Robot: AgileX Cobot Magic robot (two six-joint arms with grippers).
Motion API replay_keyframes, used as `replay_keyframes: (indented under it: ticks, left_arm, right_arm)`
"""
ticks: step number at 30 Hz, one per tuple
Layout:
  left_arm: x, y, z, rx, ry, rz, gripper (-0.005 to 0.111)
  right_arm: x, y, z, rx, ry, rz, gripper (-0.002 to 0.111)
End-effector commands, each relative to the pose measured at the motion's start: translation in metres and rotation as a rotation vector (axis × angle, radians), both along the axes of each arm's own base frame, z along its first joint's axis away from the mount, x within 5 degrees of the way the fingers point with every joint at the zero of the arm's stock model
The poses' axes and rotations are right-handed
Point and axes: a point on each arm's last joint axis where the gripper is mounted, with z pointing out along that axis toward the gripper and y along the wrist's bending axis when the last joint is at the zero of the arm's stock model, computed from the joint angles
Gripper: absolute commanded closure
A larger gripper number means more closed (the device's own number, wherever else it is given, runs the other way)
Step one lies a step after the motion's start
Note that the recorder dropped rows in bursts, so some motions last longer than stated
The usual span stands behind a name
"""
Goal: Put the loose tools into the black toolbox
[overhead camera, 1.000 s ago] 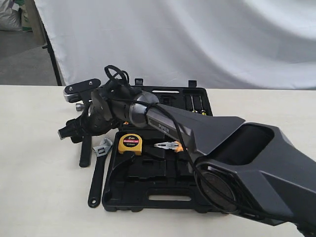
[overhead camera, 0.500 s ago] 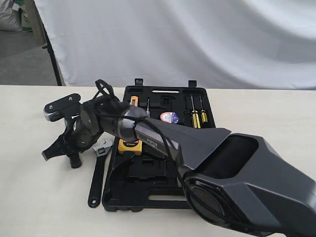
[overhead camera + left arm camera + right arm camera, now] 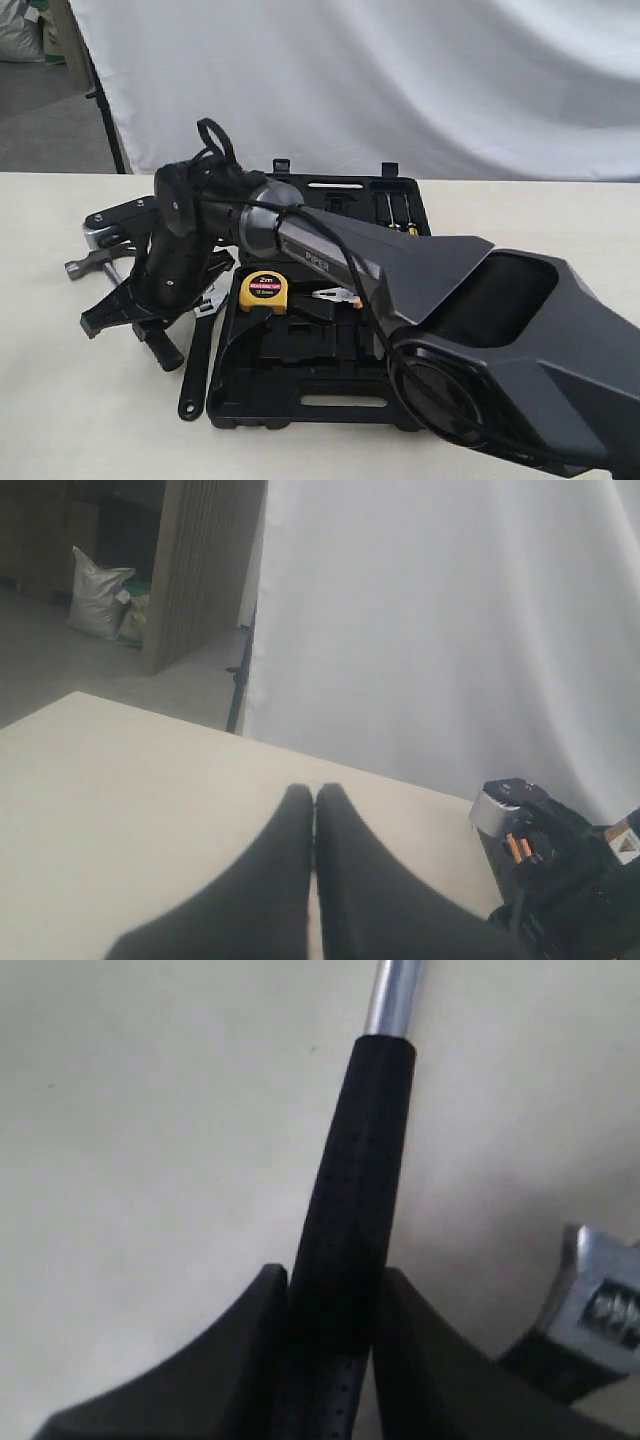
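Observation:
My right gripper (image 3: 148, 322) reaches across to the table left of the black toolbox (image 3: 300, 390) and is shut on the hammer's black handle (image 3: 350, 1210), one finger on each side. The steel hammer head (image 3: 82, 264) points left and the handle end (image 3: 168, 353) sticks out below the fingers. The adjustable wrench (image 3: 197, 352) lies beside the toolbox's left edge, and its silver head (image 3: 600, 1305) is close to the gripper. My left gripper (image 3: 315, 798) is shut on nothing over bare table.
The open toolbox holds a yellow tape measure (image 3: 263, 290), orange-handled pliers (image 3: 338, 296) and screwdrivers (image 3: 396, 213). The right arm's body (image 3: 480, 330) crosses over the box and hides much of it. A white curtain (image 3: 350, 80) hangs behind the table.
The right gripper has closed from wide open onto the hammer handle. The wrist has turned and the hammer has turned, and its head now lies farther left.

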Motion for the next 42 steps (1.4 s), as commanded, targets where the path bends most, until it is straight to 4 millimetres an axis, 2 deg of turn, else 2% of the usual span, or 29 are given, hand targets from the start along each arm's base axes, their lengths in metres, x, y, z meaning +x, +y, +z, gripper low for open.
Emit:
replay_keyframes:
  ticks: [1,4,7,10,13,17,20,23,25,29,30,32,35,37,38,40,42]
  left_arm:
    - [-0.001,0.001,0.002,0.002,-0.013,0.026,0.106]
    - [-0.001,0.001,0.002,0.002,-0.013,0.026,0.106]
    - [-0.001,0.001,0.002,0.002,-0.013,0.026,0.106]
    - [-0.001,0.001,0.002,0.002,-0.013,0.026,0.106]
    - [-0.001,0.001,0.002,0.002,-0.013,0.026,0.106]
    - [-0.001,0.001,0.002,0.002,-0.013,0.026,0.106]
    - [-0.001,0.001,0.002,0.002,-0.013,0.026,0.106]
    - [-0.001,0.001,0.002,0.002,-0.013,0.026,0.106]
    - [-0.001,0.001,0.002,0.002,-0.013,0.026,0.106]
    - [-0.001,0.001,0.002,0.002,-0.013,0.026,0.106]
    - [-0.001,0.001,0.002,0.002,-0.013,0.026,0.106]
    - [-0.001,0.001,0.002,0.002,-0.013,0.026,0.106]
    - [-0.001,0.001,0.002,0.002,-0.013,0.026,0.106]
    - [-0.001,0.001,0.002,0.002,-0.013,0.026,0.106]
    - [-0.001,0.001,0.002,0.002,-0.013,0.026,0.106]
    - [-0.001,0.001,0.002,0.002,-0.013,0.026,0.106]
    - [-0.001,0.001,0.002,0.002,-0.013,0.026,0.106]
  right_arm:
    - [-0.015,-0.011,0.028,-0.046,0.117,0.09,0.109]
    - [-0.026,-0.006,0.035,0.007,0.178,0.157,0.109]
    - [-0.042,-0.002,0.024,-0.008,0.226,0.191,0.109]
    - [-0.067,-0.002,0.008,-0.099,0.233,0.25,0.109]
    - [-0.09,-0.016,-0.004,-0.218,0.231,0.303,0.109]
    - [-0.116,-0.039,-0.008,-0.291,0.292,0.367,0.109]
    - [-0.124,-0.055,-0.002,-0.269,0.264,0.346,0.109]
    - [-0.125,-0.063,0.01,-0.215,0.217,0.323,0.109]
    - [-0.123,-0.06,0.022,-0.148,0.161,0.306,0.109]
    - [-0.111,-0.047,0.033,-0.002,0.011,0.249,0.108]
    - [-0.107,-0.044,0.033,0.023,-0.033,0.227,0.105]
    - [-0.101,-0.04,0.031,0.06,-0.081,0.182,0.092]
    - [-0.096,-0.033,0.03,0.126,-0.123,0.139,0.054]
    - [-0.093,-0.03,0.028,0.149,-0.149,0.145,0.032]
    - [-0.093,-0.028,0.028,0.154,-0.152,0.156,0.025]
    - [-0.093,-0.024,0.025,0.15,-0.139,0.18,0.022]
    - [-0.092,-0.017,0.02,0.167,-0.124,0.195,0.027]
